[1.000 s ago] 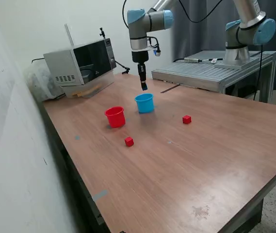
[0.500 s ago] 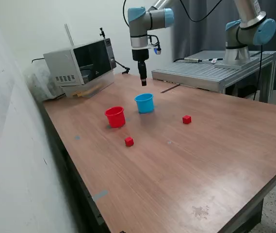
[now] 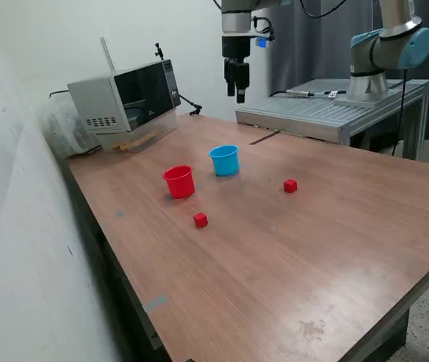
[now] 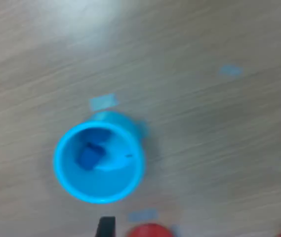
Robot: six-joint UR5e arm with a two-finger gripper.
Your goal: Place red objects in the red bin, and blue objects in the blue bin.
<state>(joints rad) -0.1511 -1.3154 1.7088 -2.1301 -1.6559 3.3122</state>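
The arm's silver-grey metal tube links (image 3: 392,13) meet at light blue plastic joint caps (image 3: 418,45). A black cable (image 3: 327,9) loops between them. At the wrist hangs a slim black two-finger gripper (image 3: 236,93), with a small blue part just beside it.

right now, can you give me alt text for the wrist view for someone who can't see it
Blurred look straight down into an upright light blue cup on a wooden table, with a dark blue cube lying inside it. The rim of a red cup shows at the frame's edge, beside a dark gripper finger.
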